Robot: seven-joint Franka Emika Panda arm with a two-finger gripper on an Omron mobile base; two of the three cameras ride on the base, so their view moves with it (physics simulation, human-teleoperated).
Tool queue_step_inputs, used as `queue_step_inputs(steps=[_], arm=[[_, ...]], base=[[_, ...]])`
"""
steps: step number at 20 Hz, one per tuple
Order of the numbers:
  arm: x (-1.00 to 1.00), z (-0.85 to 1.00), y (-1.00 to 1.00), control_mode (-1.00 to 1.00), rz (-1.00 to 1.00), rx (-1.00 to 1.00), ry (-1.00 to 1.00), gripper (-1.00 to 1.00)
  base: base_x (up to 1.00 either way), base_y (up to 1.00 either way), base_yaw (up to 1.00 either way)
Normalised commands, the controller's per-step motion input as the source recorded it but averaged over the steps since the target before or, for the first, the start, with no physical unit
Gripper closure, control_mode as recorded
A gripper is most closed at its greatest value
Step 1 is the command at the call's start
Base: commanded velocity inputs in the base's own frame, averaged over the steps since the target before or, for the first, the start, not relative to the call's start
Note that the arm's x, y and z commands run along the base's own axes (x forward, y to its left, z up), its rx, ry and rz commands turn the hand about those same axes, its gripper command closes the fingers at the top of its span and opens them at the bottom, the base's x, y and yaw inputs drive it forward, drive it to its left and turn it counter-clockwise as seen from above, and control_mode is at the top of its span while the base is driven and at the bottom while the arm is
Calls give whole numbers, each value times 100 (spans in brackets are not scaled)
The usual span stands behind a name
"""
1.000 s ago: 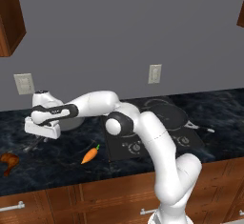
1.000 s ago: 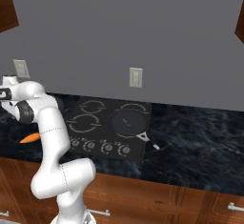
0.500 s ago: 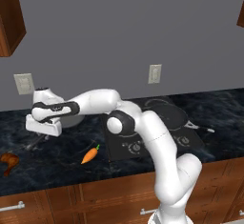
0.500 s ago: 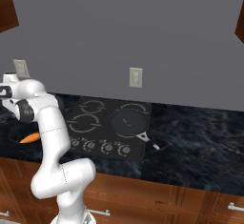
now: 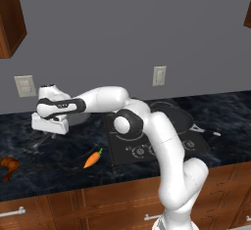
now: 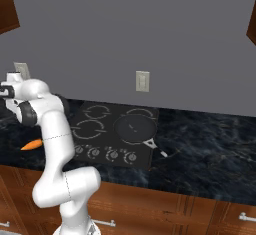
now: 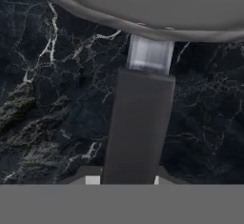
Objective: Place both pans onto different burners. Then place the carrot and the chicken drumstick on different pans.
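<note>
Lifted slightly, tool (image 7: 123,180) grips pan handle (image 7: 138,123) above marbled black counter (image 7: 43,99).

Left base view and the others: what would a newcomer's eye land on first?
The white arm stretched far left over the dark marble counter, its end effector closed on the handle of a second pan. Next, the pan on the black cooktop, and the orange carrot and brown drumstick on the counter.

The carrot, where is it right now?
In the left base view the carrot lies on the dark counter, just left of the cooktop and to the right of the chicken drumstick.
</note>
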Motion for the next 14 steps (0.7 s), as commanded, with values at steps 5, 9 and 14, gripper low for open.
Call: queue_step_inputs(steps=[5, 9, 14], arm=[[0, 5, -45, -100, 1, 0, 0, 100], [0, 8, -43, -100, 1, 0, 0, 100], [-1, 2, -49, -100, 3, 0, 0, 100]], base=[[0, 0, 0], [0, 0, 0], [0, 0, 0]])
